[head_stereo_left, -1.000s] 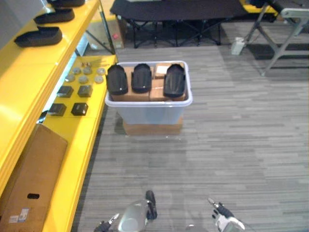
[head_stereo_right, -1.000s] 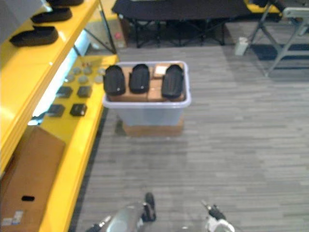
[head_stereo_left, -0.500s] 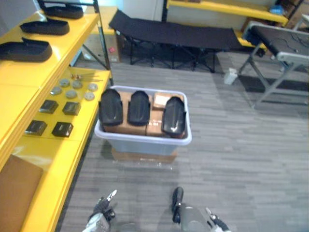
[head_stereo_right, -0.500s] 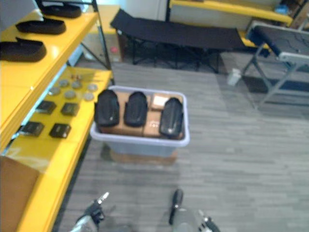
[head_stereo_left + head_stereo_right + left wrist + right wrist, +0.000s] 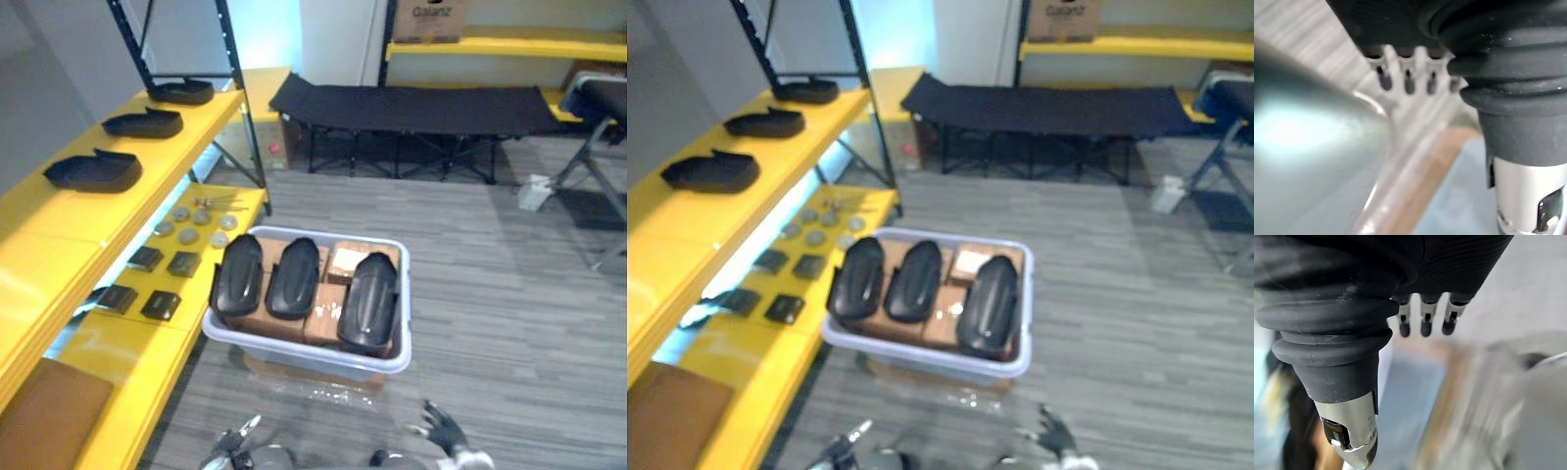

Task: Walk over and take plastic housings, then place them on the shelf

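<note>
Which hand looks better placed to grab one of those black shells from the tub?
Probably left: the left hand lines up with the leftmost black plastic housing in the pale plastic tub, beside the yellow shelf. The right hand sits past the tub's right corner.

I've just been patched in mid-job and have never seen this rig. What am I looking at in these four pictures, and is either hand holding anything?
This is a walking humanoid robot with two fingered hands. The two wide pictures come from a stereo camera on its head, looking down and ahead. The two close pictures come from cameras on its wrists, each looking along its own hand.

Ahead on the floor stands a pale plastic bin. Three black plastic housings lie on brown boxes inside it. To the robot's left is a yellow shelf, with three shelved housings on its upper level and small dark parts on the lower one.

The left hand and right hand hang low in front of the bin. Both are open and hold nothing.
</note>
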`<state>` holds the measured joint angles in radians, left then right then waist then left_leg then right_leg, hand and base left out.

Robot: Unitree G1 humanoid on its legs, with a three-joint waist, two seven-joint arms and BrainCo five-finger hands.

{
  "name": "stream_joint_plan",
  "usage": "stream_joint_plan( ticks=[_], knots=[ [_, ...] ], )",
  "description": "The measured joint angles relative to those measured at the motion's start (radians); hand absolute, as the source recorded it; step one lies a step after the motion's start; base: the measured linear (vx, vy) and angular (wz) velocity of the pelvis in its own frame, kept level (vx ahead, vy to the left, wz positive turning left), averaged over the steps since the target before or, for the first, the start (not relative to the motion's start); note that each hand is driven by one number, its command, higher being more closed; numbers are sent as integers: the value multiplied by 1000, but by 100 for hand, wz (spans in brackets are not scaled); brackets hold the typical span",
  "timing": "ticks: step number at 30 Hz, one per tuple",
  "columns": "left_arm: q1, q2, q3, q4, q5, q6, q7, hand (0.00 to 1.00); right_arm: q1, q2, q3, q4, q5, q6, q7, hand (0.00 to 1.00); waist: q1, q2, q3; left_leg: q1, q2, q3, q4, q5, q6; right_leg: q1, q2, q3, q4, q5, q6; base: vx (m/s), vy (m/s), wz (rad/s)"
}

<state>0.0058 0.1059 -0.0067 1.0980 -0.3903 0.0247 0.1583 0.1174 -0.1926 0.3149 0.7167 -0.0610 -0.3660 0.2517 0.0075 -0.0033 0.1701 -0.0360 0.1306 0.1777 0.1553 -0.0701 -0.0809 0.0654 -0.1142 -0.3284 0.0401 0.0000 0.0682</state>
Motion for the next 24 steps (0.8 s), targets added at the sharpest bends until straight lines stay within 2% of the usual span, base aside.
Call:
stream_joint_plan(
  ticks=[2,4,5,6,8,10,11,13,15,16,17,18,20,21,22,23,24],
  knots=[
    [-8,12,-18,3,5,0,10,0,-41,-9,190,-105,4,-26,63,0,12,-24,-9,1,-22,-4,-30,14,10,-5,-16,-5,-5,9,9,121,88,20],
    [-22,12,-32,5,-4,0,17,0,-164,-6,458,-244,67,-38,171,0,36,-27,-10,3,-49,-14,-45,21,19,7,-39,-24,-17,17,19,115,87,25],
    [-26,12,-44,5,-3,0,15,0,-193,7,499,-276,83,-39,190,0,40,-27,-9,1,-55,-20,-46,22,20,9,-42,-28,-18,17,21,115,81,32],
    [-31,12,-55,5,5,-1,12,0,-251,39,552,-338,124,-24,206,0,57,-23,-7,-1,-63,-29,-51,23,22,10,-43,-30,-18,18,22,59,38,22],
    [-34,15,-53,4,14,-2,7,0,-346,88,544,-426,185,11,180,0,77,-25,-6,1,-67,-36,-60,27,27,14,-45,-30,-19,20,25,63,45,22],
    [-34,19,-54,5,22,-4,-1,0,-449,112,458,-496,252,44,101,0,79,-33,-2,9,-70,-52,-61,27,27,32,-46,-29,-20,21,25,20,35,25],
    [-32,24,-54,5,47,-10,-10,0,-520,123,325,-536,292,67,-2,0,81,-41,-1,20,-70,-58,-66,27,27,44,-45,-27,-19,21,25,-14,25,15],
    [-31,25,-53,4,57,-18,-16,0,-580,132,165,-569,315,94,-127,0,86,-48,-4,23,-70,-56,-78,30,28,41,-45,-24,-18,22,25,-23,14,3],
    [-27,25,-48,-3,73,-23,-23,0,-636,124,-76,-600,327,123,-327,0,83,-43,1,33,-71,-45,-87,31,29,40,-47,-14,-18,22,25,-43,14,-12],
    [-23,25,-46,-8,85,-23,-22,0,-637,116,-124,-606,325,136,-374,0,82,-41,3,38,-71,-33,-93,32,29,38,-47,-6,-18,22,25,-51,19,-27],
    [-15,24,-45,-20,96,-28,-21,0,-628,90,-200,-620,319,169,-452,0,75,-41,6,36,-70,-25,-93,32,29,28,-47,10,-18,22,25,-41,13,-31],
    [-14,26,-43,-24,96,-40,-17,0,-615,56,-256,-631,305,210,-529,0,65,-41,23,31,-69,-19,-91,32,28,19,-47,29,-16,22,25,-69,8,-29],
    [-15,26,-43,-40,96,-53,-7,0,-586,17,-319,-631,276,238,-616,0,48,-40,56,0,-63,-7,-79,30,28,-10,-46,41,-10,22,25,-111,6,-22],
    [-17,27,-43,-58,95,-74,3,0,-562,-9,-375,-630,264,260,-672,0,34,-37,91,-35,-56,-3,-60,27,25,-44,-45,54,-3,22,25,-154,-2,-19],
    [-30,27,-42,-70,93,-94,20,0,-537,-34,-428,-617,247,273,-716,0,26,-31,131,-73,-46,-3,-37,27,25,-76,-40,56,6,22,25,-113,-1,-11],
    [-35,28,-42,-71,90,-100,26,0,-530,-42,-446,-611,244,276,-730,0,26,-32,143,-80,-44,-3,-34,28,24,-84,-38,56,7,22,25,-88,-31,-4],
    [-49,33,-42,-89,82,-122,47,0,-526,-68,-510,-563,247,276,-772,0,25,-28,190,-112,-32,-5,-8,31,25,-114,-29,57,14,27,21,-40,-49,-4]
  ],
)
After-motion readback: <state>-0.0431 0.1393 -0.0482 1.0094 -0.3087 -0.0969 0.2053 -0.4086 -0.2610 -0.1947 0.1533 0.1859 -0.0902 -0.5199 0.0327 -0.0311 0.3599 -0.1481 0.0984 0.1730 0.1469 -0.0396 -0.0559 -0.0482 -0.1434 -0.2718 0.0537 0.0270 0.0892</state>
